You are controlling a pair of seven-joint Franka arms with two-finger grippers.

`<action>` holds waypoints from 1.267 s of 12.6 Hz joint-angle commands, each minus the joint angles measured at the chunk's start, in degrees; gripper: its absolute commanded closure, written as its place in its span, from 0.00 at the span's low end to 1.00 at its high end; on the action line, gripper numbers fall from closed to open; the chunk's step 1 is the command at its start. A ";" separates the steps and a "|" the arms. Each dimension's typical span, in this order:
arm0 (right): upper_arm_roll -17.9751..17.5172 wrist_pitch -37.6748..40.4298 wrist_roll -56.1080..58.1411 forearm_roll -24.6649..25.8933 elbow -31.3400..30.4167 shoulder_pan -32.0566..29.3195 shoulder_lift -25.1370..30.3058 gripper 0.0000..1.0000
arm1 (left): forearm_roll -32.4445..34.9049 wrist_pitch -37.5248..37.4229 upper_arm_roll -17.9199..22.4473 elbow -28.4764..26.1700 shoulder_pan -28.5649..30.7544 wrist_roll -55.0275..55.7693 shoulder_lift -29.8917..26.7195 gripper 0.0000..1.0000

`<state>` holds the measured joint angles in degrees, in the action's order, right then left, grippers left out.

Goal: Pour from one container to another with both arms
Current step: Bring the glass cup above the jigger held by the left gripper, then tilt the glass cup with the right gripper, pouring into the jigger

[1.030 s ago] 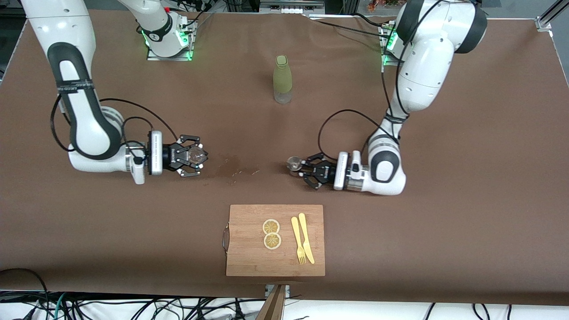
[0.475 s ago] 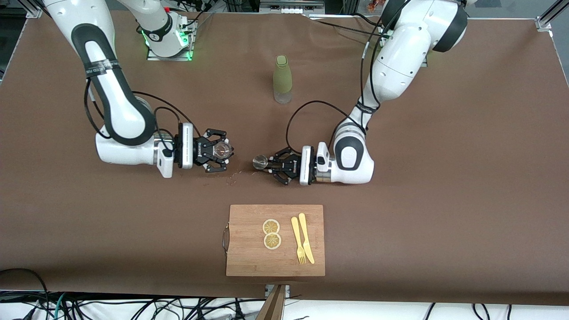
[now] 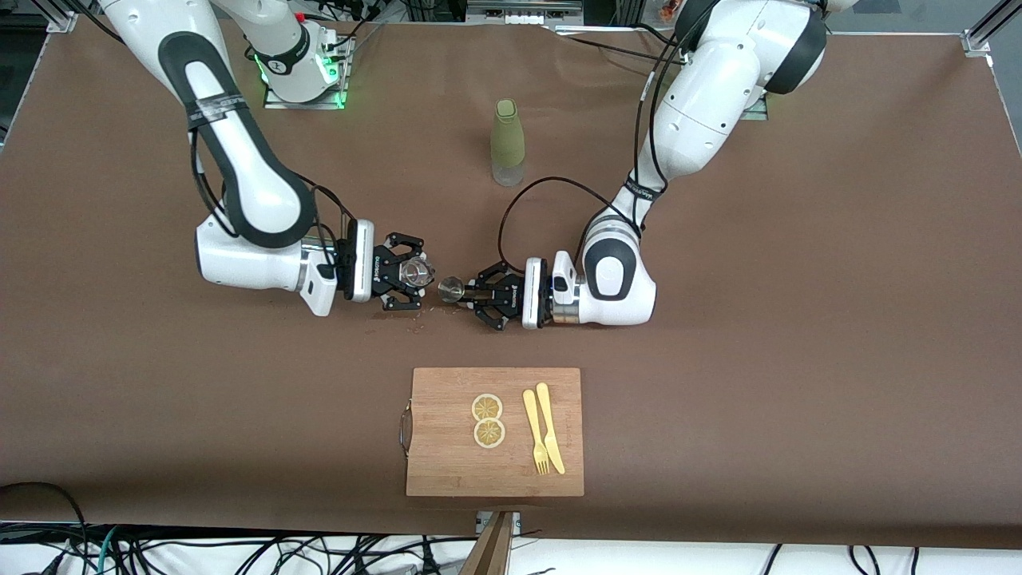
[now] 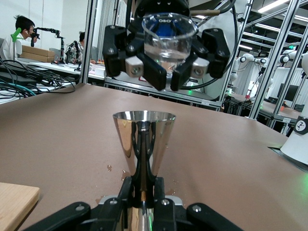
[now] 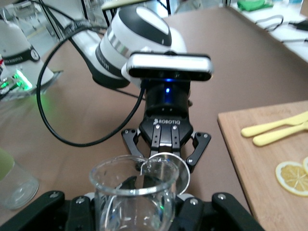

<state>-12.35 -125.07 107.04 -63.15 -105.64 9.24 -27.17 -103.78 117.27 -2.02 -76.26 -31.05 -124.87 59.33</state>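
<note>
My right gripper (image 3: 412,275) is shut on a clear glass beaker (image 3: 417,273), held upright over the brown table's middle. In the right wrist view the beaker (image 5: 134,195) fills the foreground between my fingers. My left gripper (image 3: 469,292) is shut on a small metal jigger (image 3: 452,289), also upright, its cone (image 4: 144,137) rising from my fingers (image 4: 129,190). The two containers sit mouth to mouth, a narrow gap apart. The left wrist view shows the beaker (image 4: 168,41) in the right gripper (image 4: 166,67) facing me. The right wrist view shows the jigger (image 5: 174,169) just past the beaker's rim.
A green bottle (image 3: 508,142) stands farther from the camera, between the arm bases. A wooden cutting board (image 3: 447,455) lies nearer the camera with two lemon slices (image 3: 488,419), a yellow fork (image 3: 533,430) and knife (image 3: 551,427). Wet spots (image 3: 417,313) mark the table under the grippers.
Both arms have swung in toward the table's middle, bringing the beaker and the jigger from far apart to almost touching. Both grips stayed shut.
</note>
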 commanded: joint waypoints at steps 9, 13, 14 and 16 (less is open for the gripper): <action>-2.77 -4.48 -15.71 14.36 1.92 1.04 2.04 0.92 | -1.86 1.56 -0.18 0.85 -0.16 -4.95 0.53 1.00; -2.77 -5.80 -19.85 18.66 2.72 2.10 1.77 0.92 | -1.86 -0.20 -0.27 0.41 -0.07 -5.56 0.44 1.00; -2.95 -5.89 -20.64 19.63 2.80 2.10 1.77 0.92 | -1.86 -0.81 -0.18 0.41 0.02 -5.82 0.44 1.00; -3.21 -5.89 -22.92 21.74 3.16 2.10 1.69 0.92 | -1.86 -1.52 -0.18 -0.11 0.20 -6.26 0.44 1.00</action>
<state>-14.97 -130.34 87.03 -43.59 -102.89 11.31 -25.93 -103.78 116.00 -1.96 -76.14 -31.03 -127.09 59.66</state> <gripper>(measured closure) 0.859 0.793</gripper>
